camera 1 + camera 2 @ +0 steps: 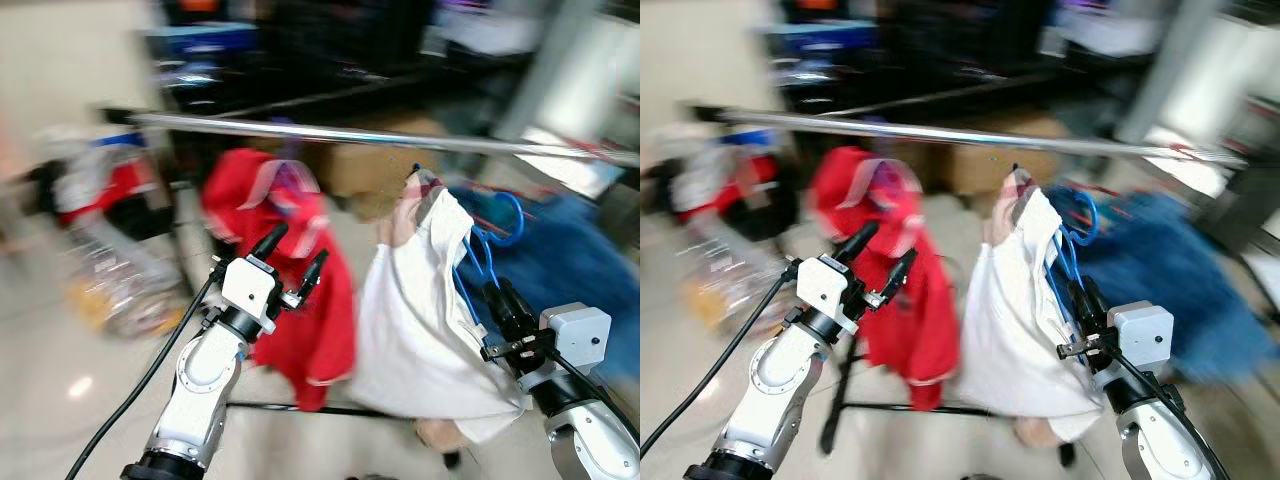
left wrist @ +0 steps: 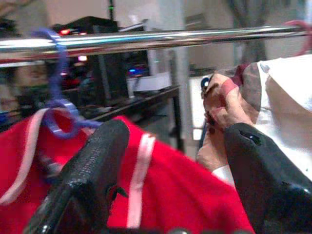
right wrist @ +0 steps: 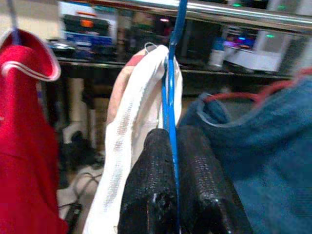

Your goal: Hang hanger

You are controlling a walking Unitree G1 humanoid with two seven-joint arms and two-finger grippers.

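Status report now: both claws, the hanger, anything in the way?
Right claw shut on blue hanger carrying white garment, below the rail. Left claw open, near red garment. Red and blue garments flank the spot.

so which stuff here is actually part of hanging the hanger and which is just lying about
Job:
- blue hanger, pinched by right gripper
- white garment on it
- metal rail

Lying about:
- red jacket, already hung
- blue garment
- clutter on floor
- left gripper, open, empty

A thin blue hanger [image 3: 169,92] carries a white garment [image 1: 420,320] and stands upright just below the silver rail [image 1: 400,137], its lower wire pinched in the right tool [image 3: 171,195].
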